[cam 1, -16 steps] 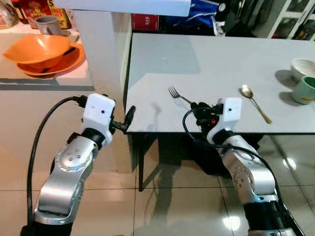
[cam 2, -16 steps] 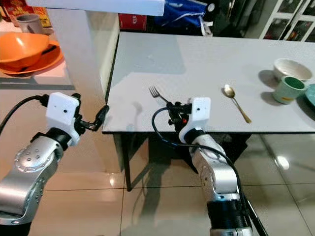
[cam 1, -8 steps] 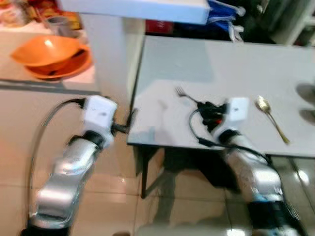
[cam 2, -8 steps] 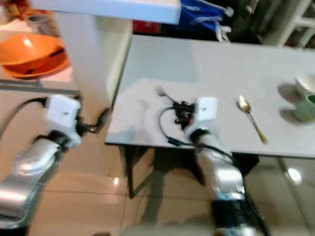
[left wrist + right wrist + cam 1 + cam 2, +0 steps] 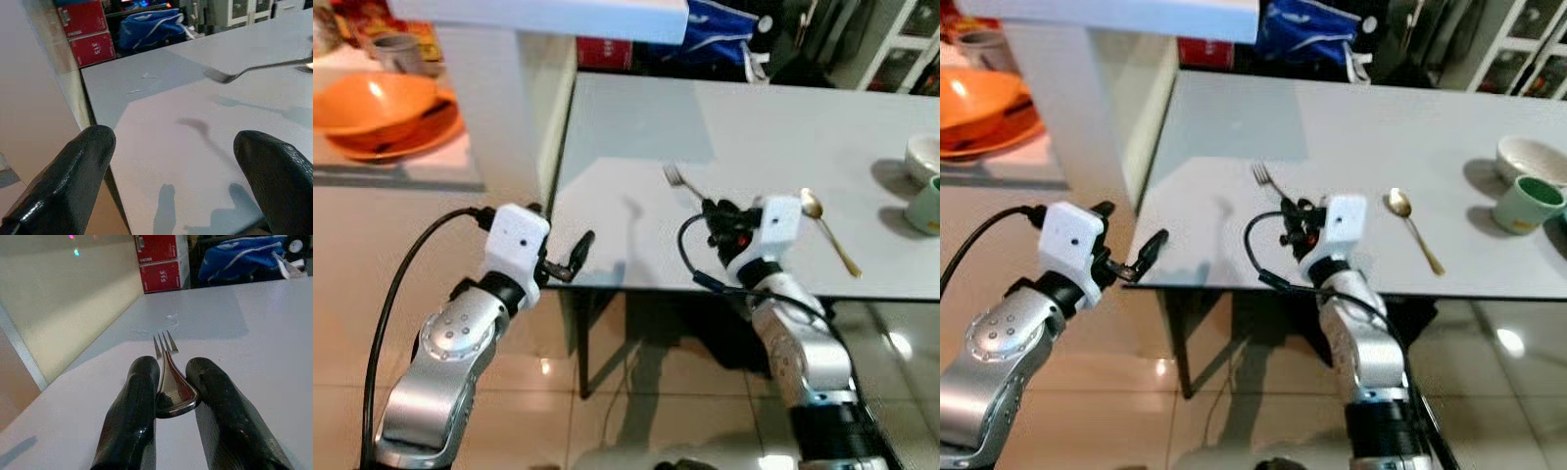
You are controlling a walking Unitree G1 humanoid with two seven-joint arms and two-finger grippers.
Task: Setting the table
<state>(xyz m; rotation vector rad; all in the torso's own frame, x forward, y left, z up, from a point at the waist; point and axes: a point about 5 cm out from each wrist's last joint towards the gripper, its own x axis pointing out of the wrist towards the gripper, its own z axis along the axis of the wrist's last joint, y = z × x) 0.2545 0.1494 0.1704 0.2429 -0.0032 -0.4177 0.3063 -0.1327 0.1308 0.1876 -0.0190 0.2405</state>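
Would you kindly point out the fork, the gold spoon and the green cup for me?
fork (image 5: 677,178), left eye view, on its tines.
gold spoon (image 5: 812,204), left eye view, on its bowl.
green cup (image 5: 1526,203), right eye view, on its side wall.

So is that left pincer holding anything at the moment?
No, the left pincer is open, its two black fingers wide apart with just bare table between them.

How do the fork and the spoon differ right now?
The fork is silver; the spoon is gold. The fork is clamped by its handle in the right end effector, tines lifted off the table; the spoon lies free, flat on it. Both sit near the table's front edge.
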